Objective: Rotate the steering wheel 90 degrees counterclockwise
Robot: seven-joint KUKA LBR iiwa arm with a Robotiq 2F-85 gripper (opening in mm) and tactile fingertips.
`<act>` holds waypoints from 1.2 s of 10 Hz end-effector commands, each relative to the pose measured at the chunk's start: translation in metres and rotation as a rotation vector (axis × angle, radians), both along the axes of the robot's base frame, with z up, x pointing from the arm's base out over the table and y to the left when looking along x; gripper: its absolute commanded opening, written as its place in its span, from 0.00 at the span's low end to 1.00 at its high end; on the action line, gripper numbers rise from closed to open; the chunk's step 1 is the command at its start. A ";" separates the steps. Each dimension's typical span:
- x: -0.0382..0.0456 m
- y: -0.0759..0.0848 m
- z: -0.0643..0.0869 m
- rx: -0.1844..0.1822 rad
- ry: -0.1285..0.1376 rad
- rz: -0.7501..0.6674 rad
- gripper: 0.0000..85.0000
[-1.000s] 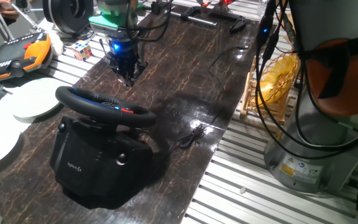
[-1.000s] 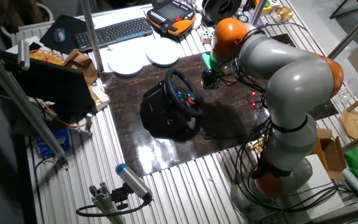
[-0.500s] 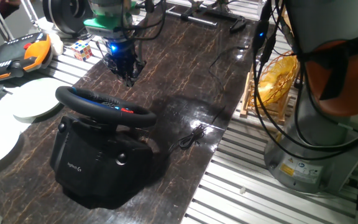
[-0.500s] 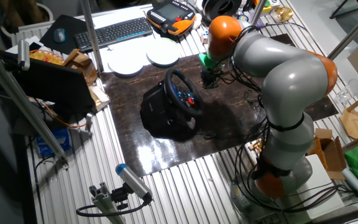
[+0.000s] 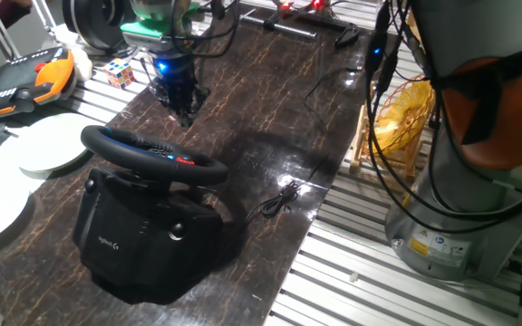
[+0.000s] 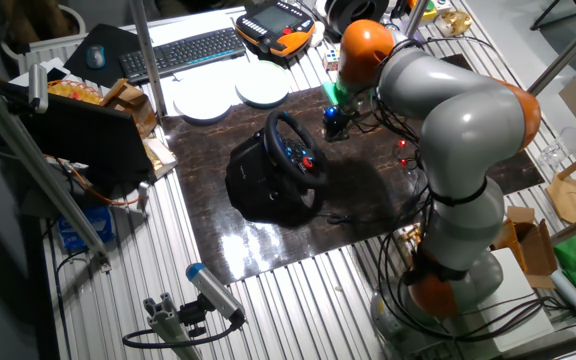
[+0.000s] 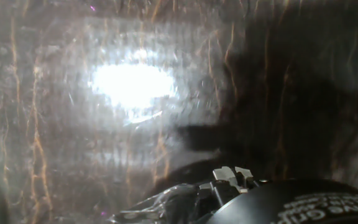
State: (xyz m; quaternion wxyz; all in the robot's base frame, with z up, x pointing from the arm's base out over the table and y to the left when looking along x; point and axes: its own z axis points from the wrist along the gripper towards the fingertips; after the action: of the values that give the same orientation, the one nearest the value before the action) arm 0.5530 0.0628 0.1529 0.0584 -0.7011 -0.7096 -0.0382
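Hovering my gripper (image 5: 185, 114), seemingly closed and empty, behind the steering wheel (image 5: 152, 152), I risk clipping its rim while descending.

Steering wheel (image 5: 152, 154) sits on its base (image 5: 143, 240) on the mat (image 5: 270, 100); gripper (image 5: 186, 114) hangs just behind it, plates (image 5: 48, 145) left, cable (image 5: 279, 199) right.
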 end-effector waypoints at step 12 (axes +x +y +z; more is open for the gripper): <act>0.0226 0.022 -0.013 0.136 0.023 -0.334 0.05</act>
State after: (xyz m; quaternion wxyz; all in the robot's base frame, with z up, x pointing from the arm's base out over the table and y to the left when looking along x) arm 0.5758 0.0846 0.1397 0.1077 -0.7997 -0.5843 -0.0865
